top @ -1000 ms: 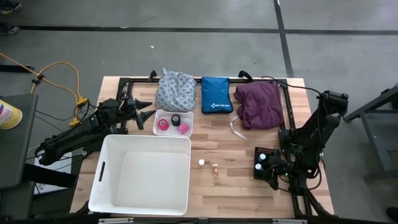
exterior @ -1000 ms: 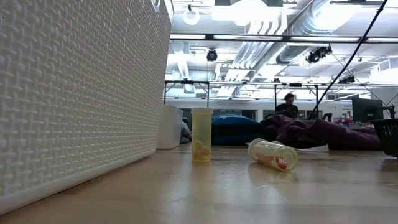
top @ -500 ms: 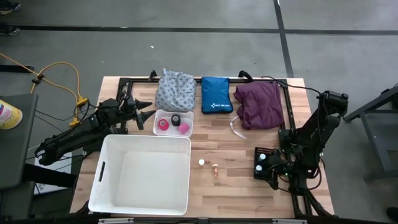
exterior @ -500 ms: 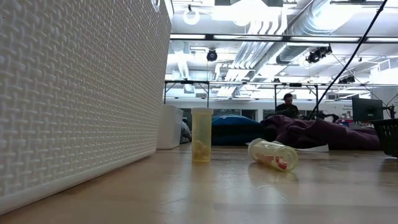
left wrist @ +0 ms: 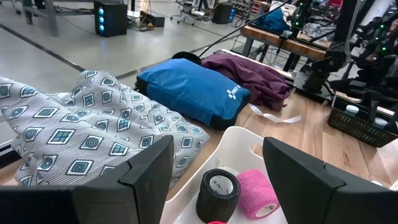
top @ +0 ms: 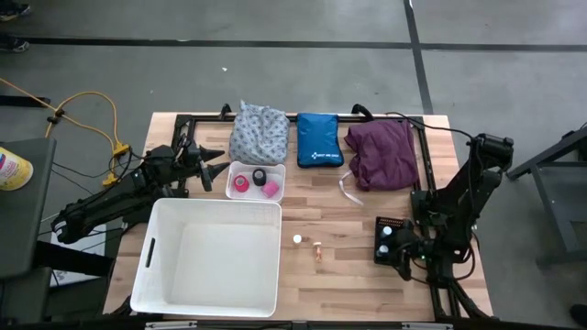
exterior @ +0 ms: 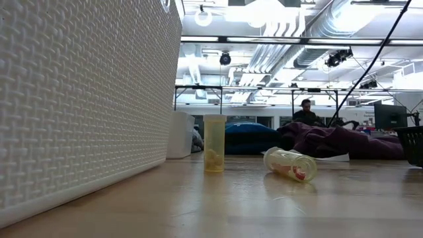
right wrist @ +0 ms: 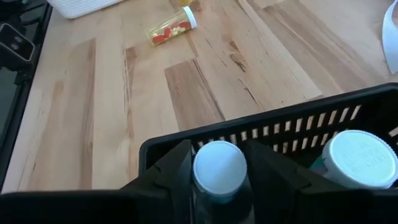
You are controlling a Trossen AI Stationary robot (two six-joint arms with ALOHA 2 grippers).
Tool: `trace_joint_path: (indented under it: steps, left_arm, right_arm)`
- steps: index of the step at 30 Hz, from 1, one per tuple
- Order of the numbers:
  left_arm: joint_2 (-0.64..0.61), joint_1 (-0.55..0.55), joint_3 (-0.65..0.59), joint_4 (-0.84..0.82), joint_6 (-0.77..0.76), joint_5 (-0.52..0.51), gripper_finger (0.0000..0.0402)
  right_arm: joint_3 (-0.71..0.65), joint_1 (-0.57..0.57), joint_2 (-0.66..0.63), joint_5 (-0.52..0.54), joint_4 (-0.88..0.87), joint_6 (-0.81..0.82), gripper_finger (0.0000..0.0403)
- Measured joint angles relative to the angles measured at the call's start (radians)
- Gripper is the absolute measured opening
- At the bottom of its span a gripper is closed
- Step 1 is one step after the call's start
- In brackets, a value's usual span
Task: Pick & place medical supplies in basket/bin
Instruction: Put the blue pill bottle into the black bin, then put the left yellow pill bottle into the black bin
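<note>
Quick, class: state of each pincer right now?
Left pincer: open, holding nothing.
Right pincer: part open and opening around a white-capped vial in the black slotted basket.

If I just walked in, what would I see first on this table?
Probably the big white bin at the front left, with nothing inside it. Along the back edge sit a grey-white patterned cloth, a blue zip pouch and a purple cloth in a row. At the right, the right hand is around a white-capped bottle in a small black basket.
</note>
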Motion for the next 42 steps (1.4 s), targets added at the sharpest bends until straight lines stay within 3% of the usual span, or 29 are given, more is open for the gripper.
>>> trace_joint_path:
  steps: [26,42]
  left_arm:
    - [0.000,0.000,0.000,0.000,0.000,0.000,0.0240]
    - [0.000,0.000,0.000,0.000,0.000,0.000,0.0240]
  right_arm:
    - [0.000,0.033,-0.003,0.032,-0.002,-0.006,0.0137]
    - [0.000,0.033,-0.145,0.045,-0.128,-0.031,0.0137]
